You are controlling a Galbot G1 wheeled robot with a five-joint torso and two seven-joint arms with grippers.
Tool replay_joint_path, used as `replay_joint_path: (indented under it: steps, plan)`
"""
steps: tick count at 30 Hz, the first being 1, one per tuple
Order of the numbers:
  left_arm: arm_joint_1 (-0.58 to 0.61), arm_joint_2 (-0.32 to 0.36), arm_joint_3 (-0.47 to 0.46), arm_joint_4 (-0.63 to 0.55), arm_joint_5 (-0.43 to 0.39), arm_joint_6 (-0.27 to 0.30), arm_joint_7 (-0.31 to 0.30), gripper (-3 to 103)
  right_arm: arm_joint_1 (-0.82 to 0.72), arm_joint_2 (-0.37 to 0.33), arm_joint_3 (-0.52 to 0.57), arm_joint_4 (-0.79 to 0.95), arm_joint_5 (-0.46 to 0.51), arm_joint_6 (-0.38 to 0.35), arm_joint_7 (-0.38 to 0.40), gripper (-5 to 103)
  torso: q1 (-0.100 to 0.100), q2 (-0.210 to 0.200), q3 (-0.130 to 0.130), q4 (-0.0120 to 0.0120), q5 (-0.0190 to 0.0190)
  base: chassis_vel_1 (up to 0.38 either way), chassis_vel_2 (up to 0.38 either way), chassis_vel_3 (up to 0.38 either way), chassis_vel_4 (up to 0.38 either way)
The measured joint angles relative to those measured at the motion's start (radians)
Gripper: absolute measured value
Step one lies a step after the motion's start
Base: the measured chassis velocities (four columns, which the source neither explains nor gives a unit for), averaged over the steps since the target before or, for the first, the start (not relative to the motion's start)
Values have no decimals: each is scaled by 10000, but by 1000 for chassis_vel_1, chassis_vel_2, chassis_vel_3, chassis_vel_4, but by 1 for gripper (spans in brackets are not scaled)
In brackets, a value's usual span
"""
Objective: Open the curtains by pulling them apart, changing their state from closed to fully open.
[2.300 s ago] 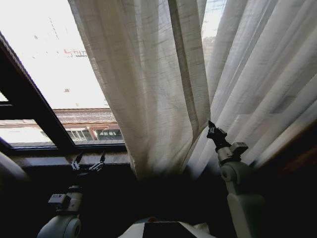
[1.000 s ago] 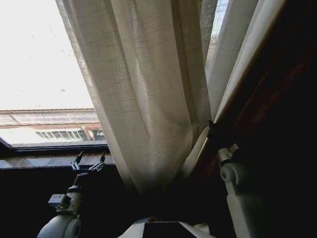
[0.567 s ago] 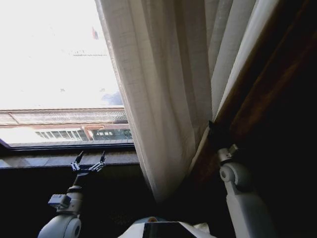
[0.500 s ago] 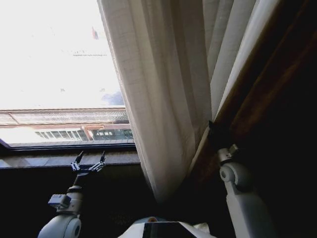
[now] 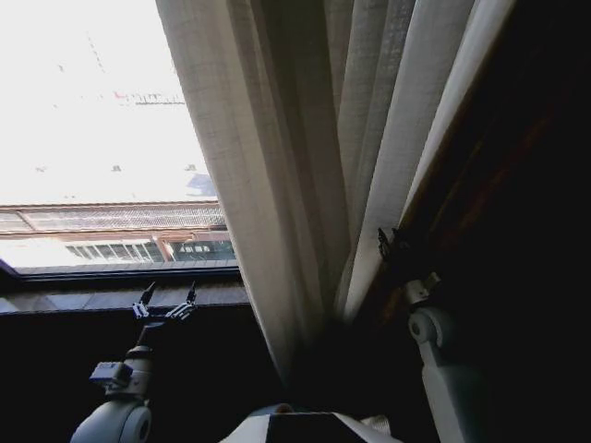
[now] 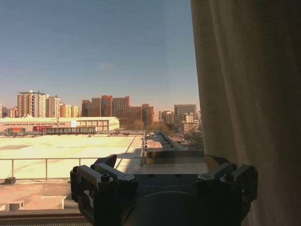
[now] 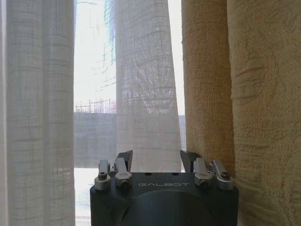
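Curtains [image 5: 277, 185]: sheer off-white pleated fabric, gathered into a hanging bunch at the centre and right of the head view, top cut off by the picture edge, lower end fading into the dark below the sill. Bare window [image 5: 92, 138] to the robot's left of the bunch; outside is washed out bright above, with low rooftops near the sill.

Dark drape [image 5: 517, 185]: heavy dark mass right of the sheer folds in the head view, detail lost in shadow. In the right wrist view it reads as a textured tan cloth [image 7: 235, 94] just beside the sheer pleats [image 7: 141, 94].

Right gripper [image 5: 388, 245]: raised at the seam between sheer fabric and dark drape, mostly lost in shadow in the head view. In the right wrist view its fingers [image 7: 125, 160] stand apart with nothing between them, sheer fabric beyond.

Left gripper [image 5: 167, 297]: low before the window sill, well apart from the curtains, fingers spread and holding nothing. In the left wrist view the curtain edge [image 6: 244, 94] hangs off to one side of it, city buildings and clear sky behind the glass; fingertips partly hidden by the gripper body [image 6: 160, 188].
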State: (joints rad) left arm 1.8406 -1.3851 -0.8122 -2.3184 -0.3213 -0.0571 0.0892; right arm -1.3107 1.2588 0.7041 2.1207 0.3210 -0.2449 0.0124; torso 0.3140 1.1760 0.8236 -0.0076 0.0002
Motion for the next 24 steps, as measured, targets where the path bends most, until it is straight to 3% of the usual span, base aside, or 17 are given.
replay_joint_path:
  steps: [3,6,7,11,24]
  plan:
    - [-2,-12,0,50,0,-44,1,100,-333,8,-117,20,-158,-7,-7,73,0,0,0,0,0,0,0,0,0]
    - [-23,-20,-6,101,-14,-64,1,100,-873,72,-282,143,-172,0,-7,78,0,1,0,0,0,0,0,0,0]
    - [-36,-20,-11,136,-21,-68,1,100,-1160,120,-373,160,-199,58,-2,89,0,1,-1,-2,0,0,0,0,0]
    - [-60,-1,-17,163,-26,-77,1,100,-1538,248,-527,92,-464,333,35,97,-1,1,-1,-2,-1,0,0,0,0]
    - [-89,78,-83,152,-72,-75,0,100,-1324,457,-794,182,-1246,379,-67,100,0,1,0,1,0,0,0,0,0]
